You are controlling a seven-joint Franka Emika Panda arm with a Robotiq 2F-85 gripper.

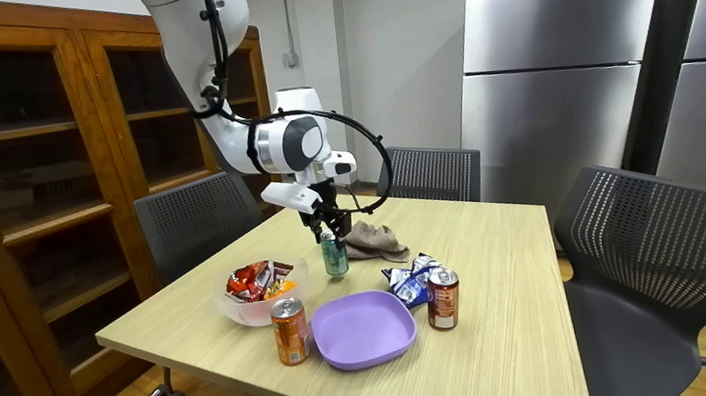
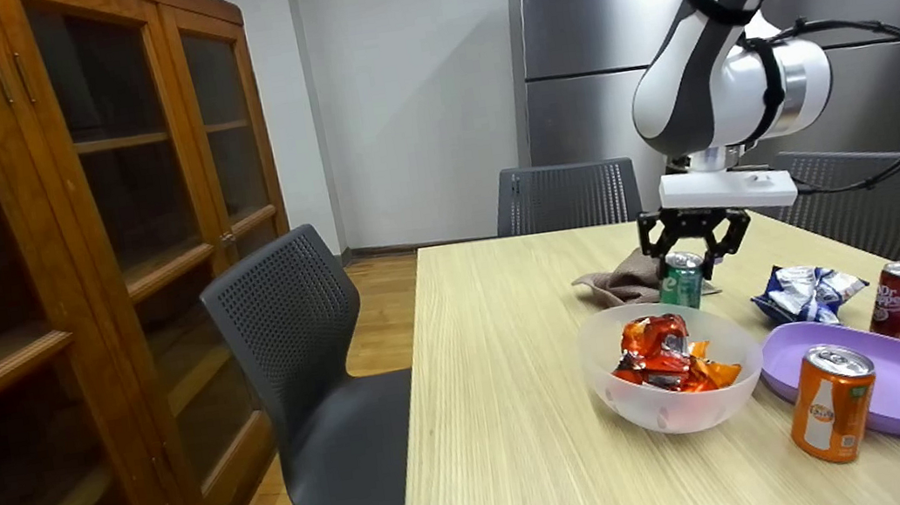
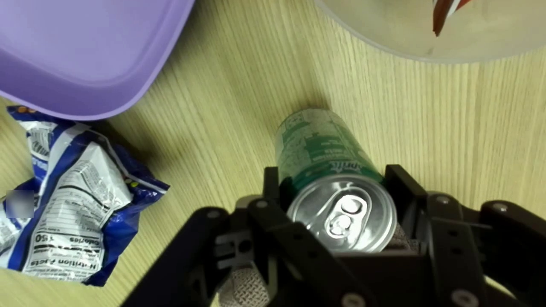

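Green cylindrical metal can: upright, inside edges of pale wood-grain counter
Black two-finger claw: pinching can's upper wall
Handling: likely slick, dentable; grip below rim

The pale wood-grain table carries 7 things: a green can, an orange can and a dark red can, all upright; a frosted bowl and a purple plate; a blue-and-white snack bag beside the plate; and a brown cloth.

green can: base hidden behind bowl in an exterior view | purple plate: cut off, wrist view
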